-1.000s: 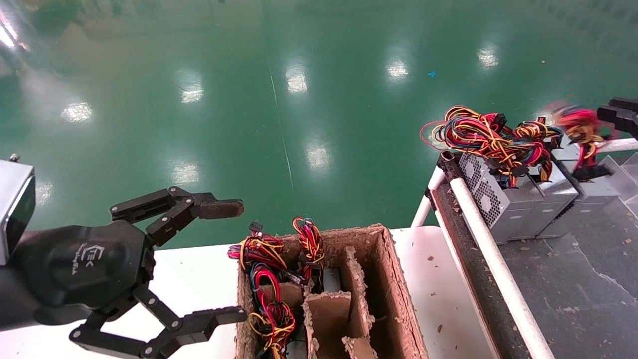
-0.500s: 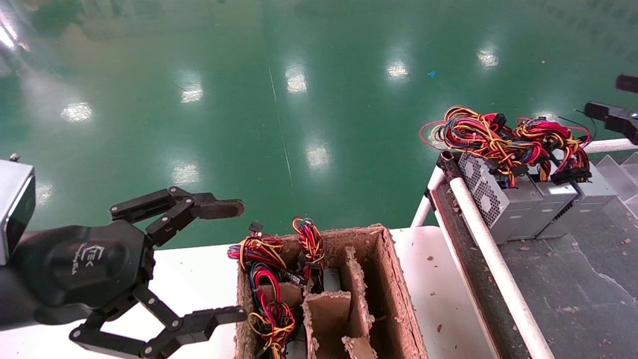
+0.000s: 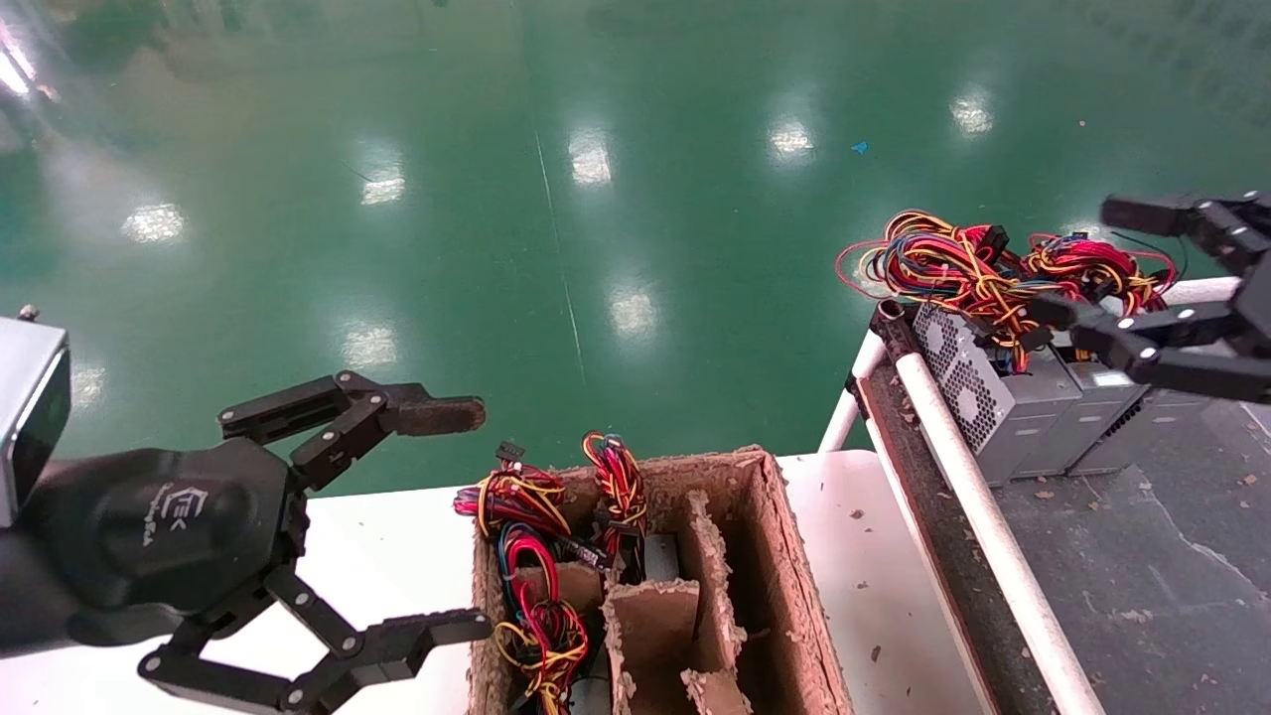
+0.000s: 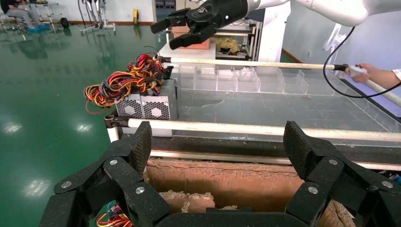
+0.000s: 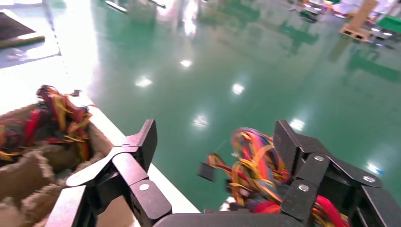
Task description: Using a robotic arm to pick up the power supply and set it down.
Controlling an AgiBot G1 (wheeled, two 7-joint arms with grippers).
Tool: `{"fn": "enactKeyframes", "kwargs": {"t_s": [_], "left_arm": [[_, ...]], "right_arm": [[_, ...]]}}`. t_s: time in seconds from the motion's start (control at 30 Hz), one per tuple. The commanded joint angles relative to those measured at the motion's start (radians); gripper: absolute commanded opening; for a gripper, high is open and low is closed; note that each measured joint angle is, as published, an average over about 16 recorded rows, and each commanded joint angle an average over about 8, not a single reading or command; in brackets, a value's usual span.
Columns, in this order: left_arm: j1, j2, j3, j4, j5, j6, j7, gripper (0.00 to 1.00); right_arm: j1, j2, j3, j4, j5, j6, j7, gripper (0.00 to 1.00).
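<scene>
The power supply is the rightmost of three grey boxes standing in a row on the dark conveyor surface. Its red, yellow and black wire bundle lies on top. The robotic arm's right gripper hovers just above that bundle, open and holding nothing, and one finger hides part of the box. In the right wrist view the blurred wires show below the open right gripper. The left wrist view shows that gripper above the wires from afar.
My left gripper is parked open at the lower left over the white table. A torn cardboard box with dividers holds more wired units. Two silver boxes stand beside the power supply, behind a white rail.
The right gripper let go of the wires of the power supply, which now rests in the row. It pulled back to the right edge, then came leftward, open, over the wire bundles. The left arm stayed still.
</scene>
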Motion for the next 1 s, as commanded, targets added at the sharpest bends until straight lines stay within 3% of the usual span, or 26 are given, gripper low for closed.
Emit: {"fn": "enactKeyframes", "kwargs": {"t_s": [0.03,1.0], "left_arm": [[0.000,0.000,0.000,0.000,0.000,0.000,0.000,1.00],[0.000,0.000,0.000,0.000,0.000,0.000,0.000,1.00]], "right_arm": [[-0.007,-0.007,-0.002,0.015,0.010,-0.009,0.005,1.00],[-0.112,-0.109,-0.032,0.230,0.151,-0.143,0.072,1.00]]}}
